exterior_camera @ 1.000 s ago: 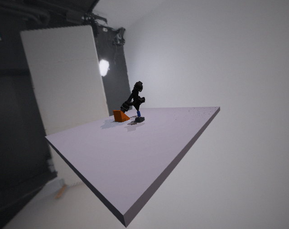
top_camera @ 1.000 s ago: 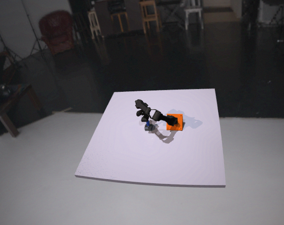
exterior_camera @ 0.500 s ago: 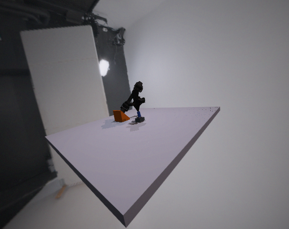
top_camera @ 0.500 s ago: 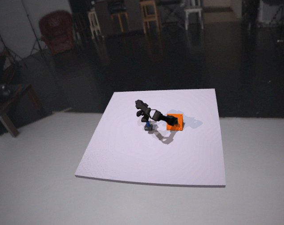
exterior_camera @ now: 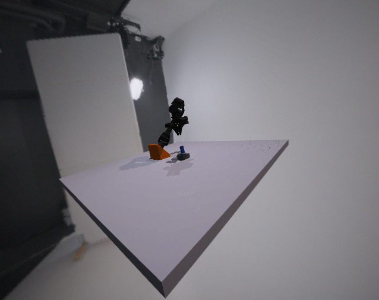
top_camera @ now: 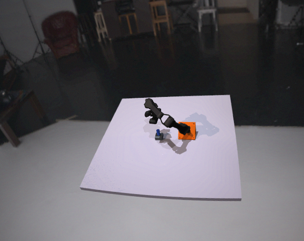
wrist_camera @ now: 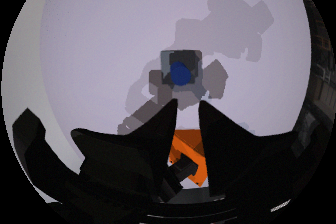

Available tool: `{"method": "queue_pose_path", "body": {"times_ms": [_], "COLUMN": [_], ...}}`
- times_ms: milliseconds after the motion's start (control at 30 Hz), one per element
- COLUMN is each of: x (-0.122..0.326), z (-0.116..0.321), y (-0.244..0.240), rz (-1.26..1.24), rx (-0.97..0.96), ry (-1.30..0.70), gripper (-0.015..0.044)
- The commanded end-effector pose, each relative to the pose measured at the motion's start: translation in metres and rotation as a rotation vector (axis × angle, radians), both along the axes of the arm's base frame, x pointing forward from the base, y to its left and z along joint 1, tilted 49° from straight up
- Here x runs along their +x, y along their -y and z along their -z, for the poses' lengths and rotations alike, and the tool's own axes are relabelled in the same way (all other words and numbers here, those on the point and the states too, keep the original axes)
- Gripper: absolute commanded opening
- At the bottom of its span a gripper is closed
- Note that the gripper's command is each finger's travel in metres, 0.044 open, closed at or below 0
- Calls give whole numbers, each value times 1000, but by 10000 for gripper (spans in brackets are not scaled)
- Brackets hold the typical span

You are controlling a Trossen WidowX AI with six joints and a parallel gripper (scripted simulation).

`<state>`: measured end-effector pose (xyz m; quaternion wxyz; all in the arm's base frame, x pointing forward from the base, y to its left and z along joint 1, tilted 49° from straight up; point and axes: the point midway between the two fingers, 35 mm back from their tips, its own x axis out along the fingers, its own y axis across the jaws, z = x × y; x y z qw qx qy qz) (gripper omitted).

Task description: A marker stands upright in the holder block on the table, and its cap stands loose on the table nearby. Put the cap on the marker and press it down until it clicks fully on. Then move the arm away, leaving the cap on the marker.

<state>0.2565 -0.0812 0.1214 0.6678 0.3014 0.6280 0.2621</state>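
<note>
A: Where do we have the arm (top_camera: 165, 119)?

B: We see it rising from the orange base plate (top_camera: 187, 134) on the table (top_camera: 163, 171), folding at the elbow and reaching out over the holder block (top_camera: 159, 137). In the exterior view the upper links (exterior_camera: 176, 113) stand tall above the base (exterior_camera: 157, 152), with the gripper (exterior_camera: 180, 129) pointing downward, well above the block (exterior_camera: 183, 156).

A: And the gripper itself?

B: From the wrist camera we look straight down between its two dark fingers. The gripper (wrist_camera: 187, 110) is parted a little, with a narrow slot of daylight between the tips, and we see nothing held in it. Through that slot the orange base plate (wrist_camera: 187, 145) shows lower down.

A: Where are the marker and its cap?

B: The blue cap (wrist_camera: 181, 73) sits on top of the upright marker in the grey holder block (wrist_camera: 182, 73); from above we see only the cap's round blue top centred in the block. In the top view the cap (top_camera: 157, 132) stands up out of the block, and in the exterior view it is the small blue post (exterior_camera: 182, 149) on the dark block. We cannot make out the marker's own barrel beneath it, nor tell how far down the cap is seated.

A: Is the gripper touching it?

B: No. The fingertips hang apart from the cap, above it, with the table's pale surface and the arm's shadows (wrist_camera: 230, 33) visible around the block.
</note>
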Motion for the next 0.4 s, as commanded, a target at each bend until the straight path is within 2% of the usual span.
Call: {"method": "queue_pose_path", "body": {"times_ms": [0, 300, 367], "x": [-1, -1, -1], "z": [-1, -1, -1], "y": [2, 2, 2], "rz": [-5, -5, -5], "rx": [-6, -6, -6], "ry": [1, 1, 1], "gripper": [184, 420, 440]}}
